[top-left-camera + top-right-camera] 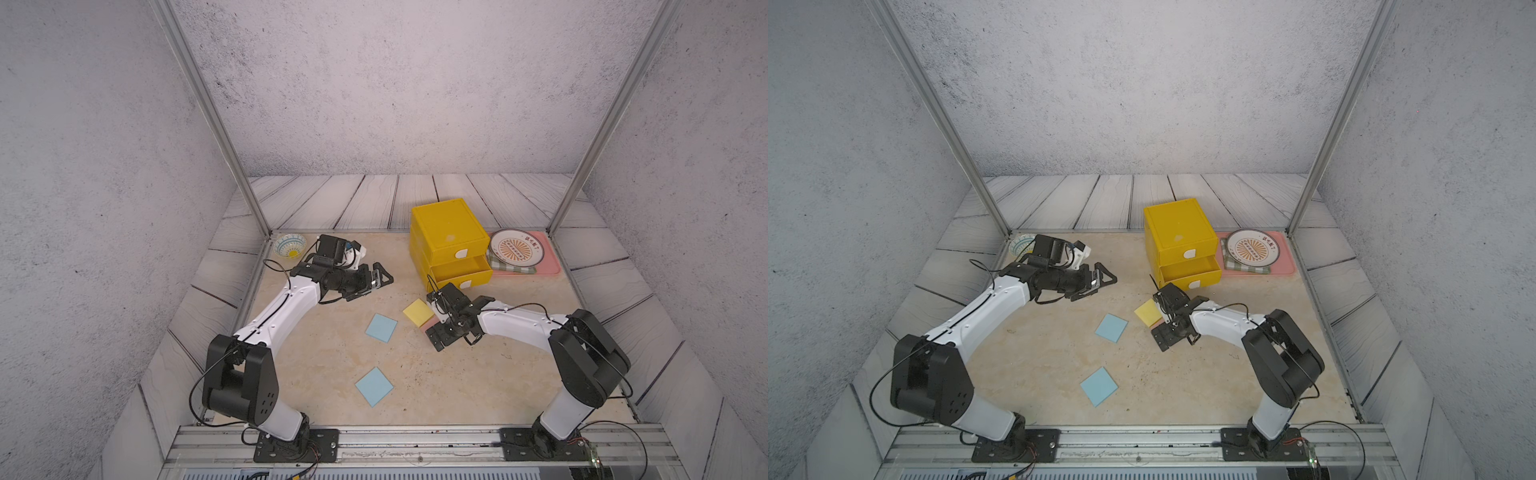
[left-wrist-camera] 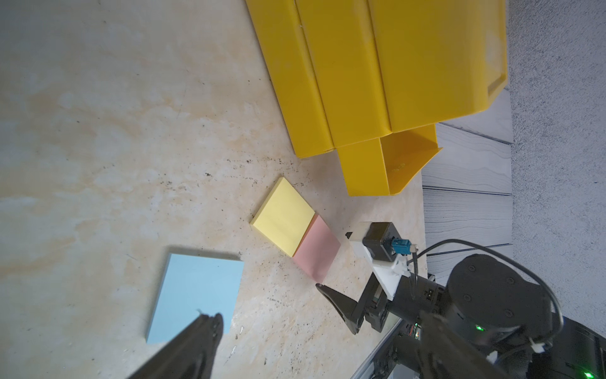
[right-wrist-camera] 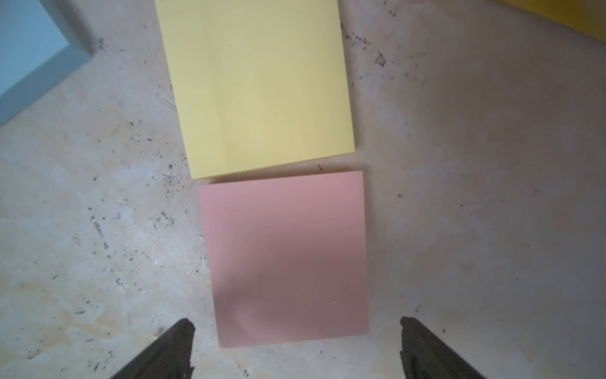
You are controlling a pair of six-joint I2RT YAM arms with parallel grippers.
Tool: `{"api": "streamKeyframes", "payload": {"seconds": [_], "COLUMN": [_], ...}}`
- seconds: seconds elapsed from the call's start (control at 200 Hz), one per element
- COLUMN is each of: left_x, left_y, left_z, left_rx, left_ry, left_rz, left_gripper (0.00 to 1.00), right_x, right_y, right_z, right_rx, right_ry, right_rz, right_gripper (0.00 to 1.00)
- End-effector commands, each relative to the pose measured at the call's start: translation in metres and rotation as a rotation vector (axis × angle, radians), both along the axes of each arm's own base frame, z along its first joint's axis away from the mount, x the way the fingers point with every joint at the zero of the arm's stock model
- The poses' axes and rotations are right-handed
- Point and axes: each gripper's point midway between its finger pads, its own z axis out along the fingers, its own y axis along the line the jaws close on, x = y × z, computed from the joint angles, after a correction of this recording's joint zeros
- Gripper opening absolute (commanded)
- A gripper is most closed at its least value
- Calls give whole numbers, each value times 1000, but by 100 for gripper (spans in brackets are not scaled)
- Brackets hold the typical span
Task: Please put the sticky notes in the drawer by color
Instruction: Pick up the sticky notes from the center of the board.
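Notes first: the yellow note [image 1: 418, 312] lies flat on the desk [image 1: 457, 386] just in front of the drawer box [image 1: 449, 232], and the pink note [image 3: 285, 259] sits edge to edge with it on the side away from the box. In both top views the pink one is almost wholly hidden under the right end effector [image 1: 437, 338]; only the wrist views show it whole, a plain matte square with crisp corners, thinner than the yellow one. From the right wrist camera you see that end effector spread wide, a dark fingertip [image 3: 178, 341] either side of the pink note's near edge, gripping nothing; whether the tips touch the desk I cannot tell. A blue note [image 1: 381, 328] lies near the yellow one, a second blue note [image 1: 374, 386] well apart, nearer the arm bases. The box's middle drawer [image 1: 461, 272] stands pulled out, the top one shut. The left end effector [image 1: 380, 278] hangs above the desk, also spread and empty, between a patterned bowl [image 1: 289, 245] and the box. Beside the box a plate [image 1: 515, 247] rests on a checked cloth [image 1: 509, 269] on a pink tray [image 1: 550, 266]
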Motion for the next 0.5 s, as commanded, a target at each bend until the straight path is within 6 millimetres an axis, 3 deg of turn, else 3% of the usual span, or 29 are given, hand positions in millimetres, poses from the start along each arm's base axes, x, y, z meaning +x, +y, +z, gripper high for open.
{"api": "streamKeyframes", "payload": {"seconds": [0.0,0.22,0.38,0.495], "left_x": [-3,-3,-2,-1], "left_y": [3,8,9,10], "left_z": [6,8,11,11], "left_rx": [-13,-11,-14,-16], "left_ry": [-18,-24,-31,-31], "left_rz": [-4,7,10,14], "left_gripper": [99,99,99,99], "right_x": [-2,-11,-18,-22], "right_y": [11,17,11,7], "right_z": [-14,-27,-22,0], "right_rx": [10,6,13,41], "right_ry": [44,137,135,84], "right_rz": [35,62,39,12], "right_gripper": [99,93,64,59]}}
